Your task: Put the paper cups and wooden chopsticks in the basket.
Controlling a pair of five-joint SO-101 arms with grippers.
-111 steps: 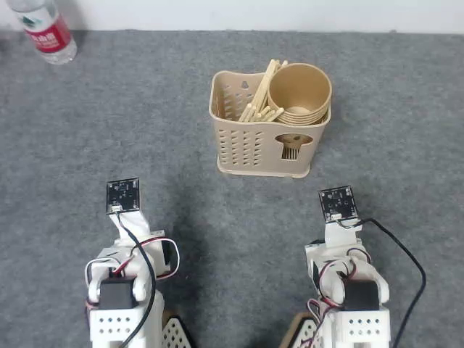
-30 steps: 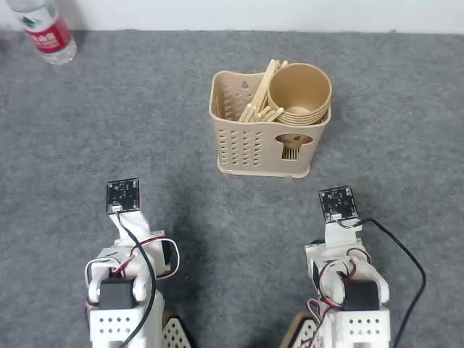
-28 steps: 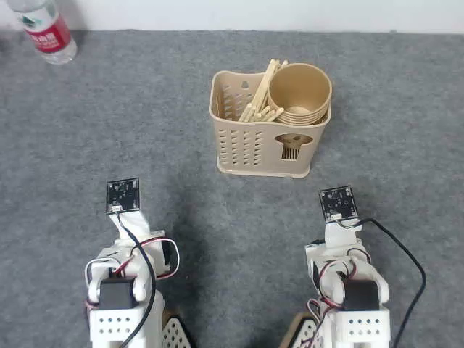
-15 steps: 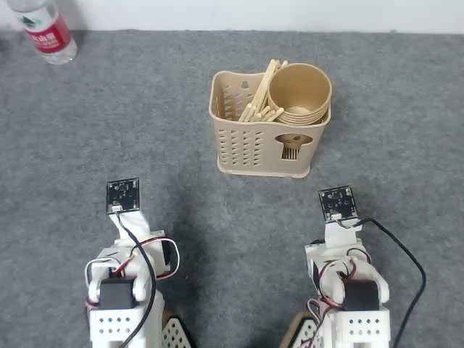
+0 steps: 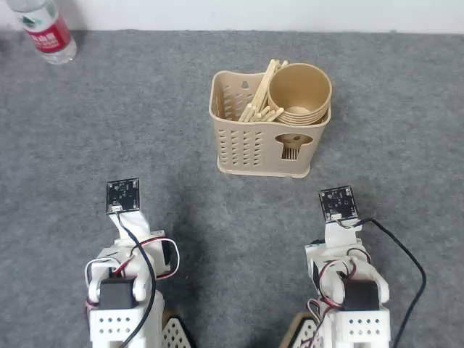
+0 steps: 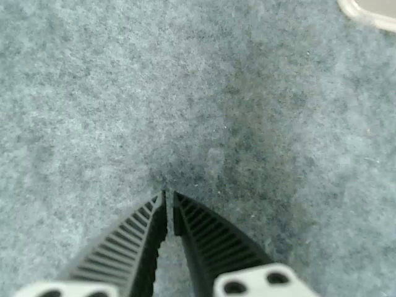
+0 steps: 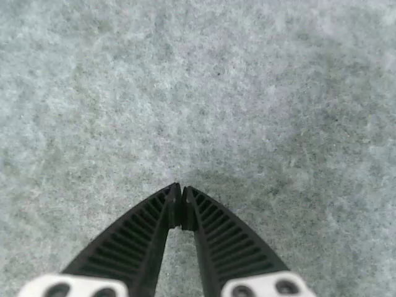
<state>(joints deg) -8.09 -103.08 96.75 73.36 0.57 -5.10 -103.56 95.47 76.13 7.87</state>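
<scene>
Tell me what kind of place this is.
Probably a robot test bench: a left arm and right arm side by side on a grey felt-like mat, a basket holding paper cups and chopsticks, a water bottle at the edge.

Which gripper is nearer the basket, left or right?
Right. The right gripper, shut, sits on the robot's side of the basket, off its right corner. The left gripper, also shut, is farther away, well off to the basket's left.
</scene>
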